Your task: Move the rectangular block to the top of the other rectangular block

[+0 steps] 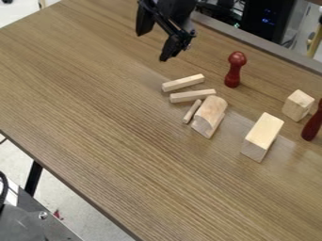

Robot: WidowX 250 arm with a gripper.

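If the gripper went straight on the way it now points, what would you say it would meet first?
The gripper would probably meet the bare tabletop, left of the light sticks in view, though depth is unclear.

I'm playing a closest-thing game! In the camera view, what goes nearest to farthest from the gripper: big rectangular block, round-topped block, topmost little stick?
Nearest to the gripper first:
1. Topmost little stick: below the gripper, slightly right.
2. Round-topped block: lower, right of centre.
3. Big rectangular block: farther right and lower still.
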